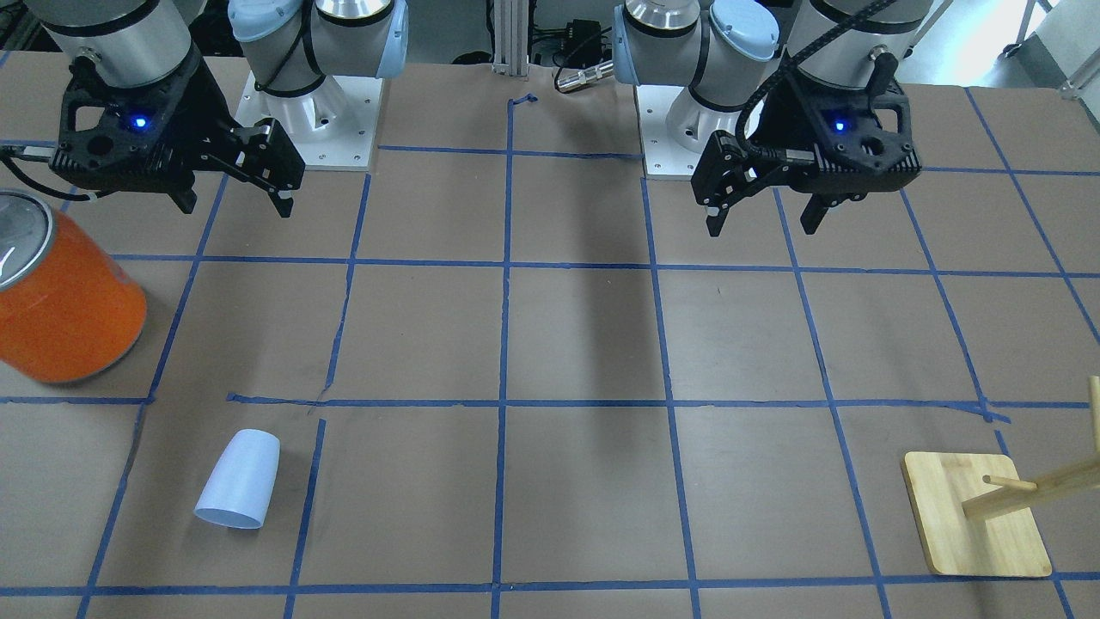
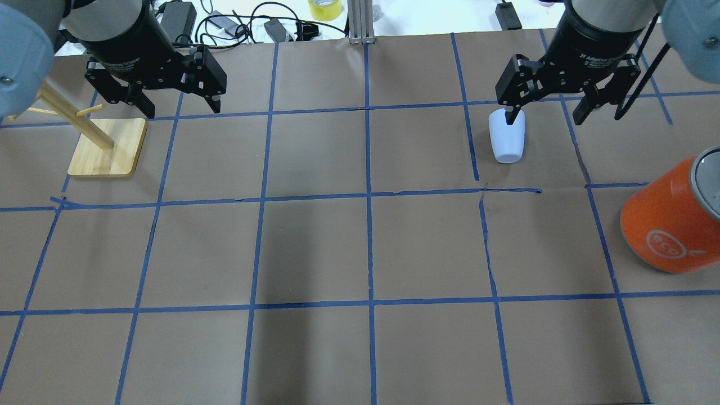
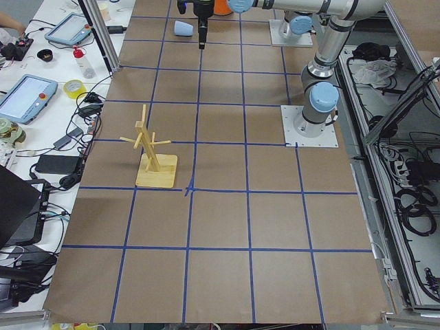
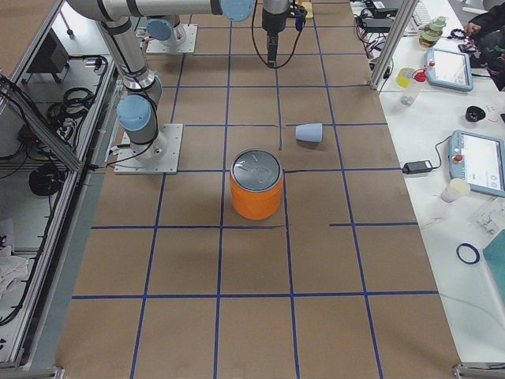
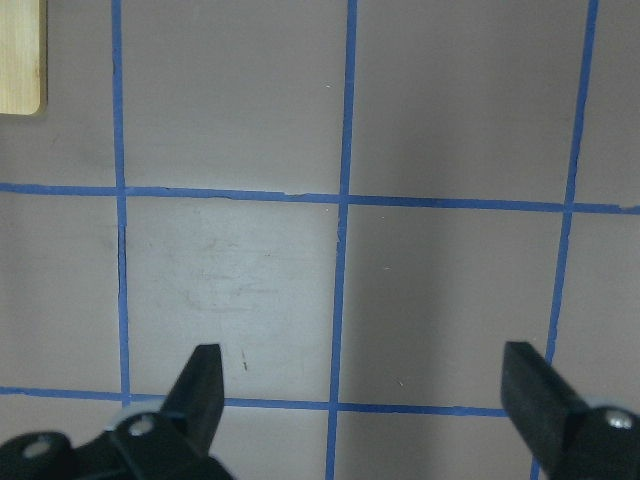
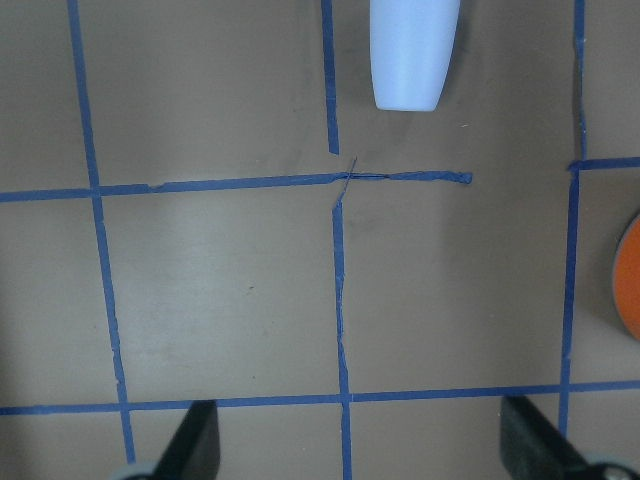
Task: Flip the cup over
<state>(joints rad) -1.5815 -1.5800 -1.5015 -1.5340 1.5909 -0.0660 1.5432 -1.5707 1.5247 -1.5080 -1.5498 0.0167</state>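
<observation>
The pale lavender-blue cup (image 1: 238, 480) lies on its side on the brown paper, its wide rim toward the operators' side and its narrow base toward the robot. It also shows in the overhead view (image 2: 507, 140), the exterior right view (image 4: 309, 133) and at the top of the right wrist view (image 6: 412, 50). My right gripper (image 1: 236, 206) (image 2: 545, 118) hangs open and empty above the table, on the robot's side of the cup and clear of it. My left gripper (image 1: 763, 225) (image 2: 181, 107) is open and empty over bare paper.
A large orange can (image 2: 669, 219) with a silver top stands at the table's right end, near the cup. A wooden peg rack on a square base (image 2: 107, 149) stands beside my left gripper. Blue tape lines grid the paper.
</observation>
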